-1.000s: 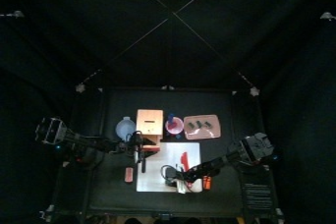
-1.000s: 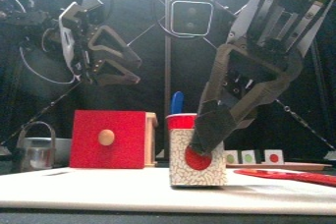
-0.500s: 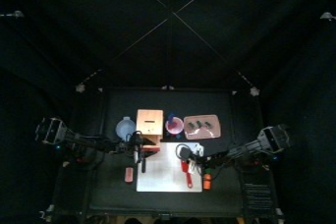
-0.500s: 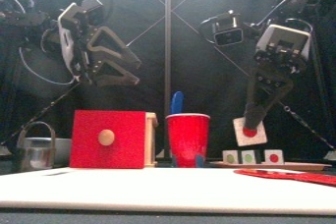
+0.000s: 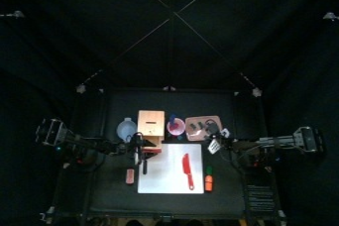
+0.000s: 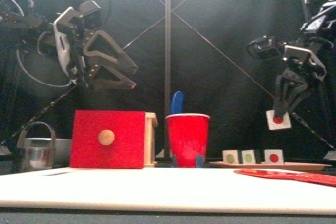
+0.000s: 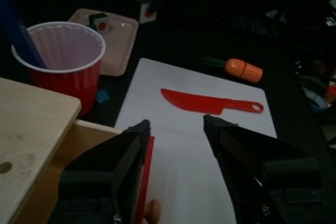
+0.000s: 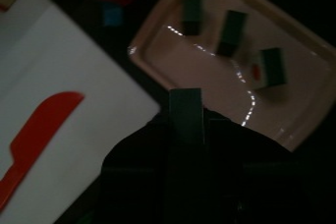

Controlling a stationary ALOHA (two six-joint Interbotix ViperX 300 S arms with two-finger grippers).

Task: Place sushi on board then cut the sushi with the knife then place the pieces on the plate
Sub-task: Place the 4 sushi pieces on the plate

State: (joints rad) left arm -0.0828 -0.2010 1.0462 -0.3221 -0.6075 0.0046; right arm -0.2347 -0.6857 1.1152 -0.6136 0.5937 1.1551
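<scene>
Right arm holding one cut piece over the tray

- Right gripper is clamped on a single dark green sushi piece, which is held on its side between the jaws. In the front view the piece hangs in the air, well above table level.
- Pink tray lies under and just past the held piece. Three other pieces already sit on it in a loose row, apart from each other. In the front view they show as small blocks with red and green end faces.
- I cannot tell from the wrist view whether the held piece is over the tray's rim or just outside it.
- White board is in front of the tray, near the table's front. Red knife lies flat on it, alone, touched by neither gripper.
- Left gripper hovers over the board's left side with its jaws spread wide and nothing between them.
- Red cup stands upright behind the board with the blue knife sticking out of it.
- Wooden box with a red drawer front stands just left of the cup.
- Blue-grey bowl sits left of the box.
- A small orange toy lies on the table just off the board's right edge
</scene>
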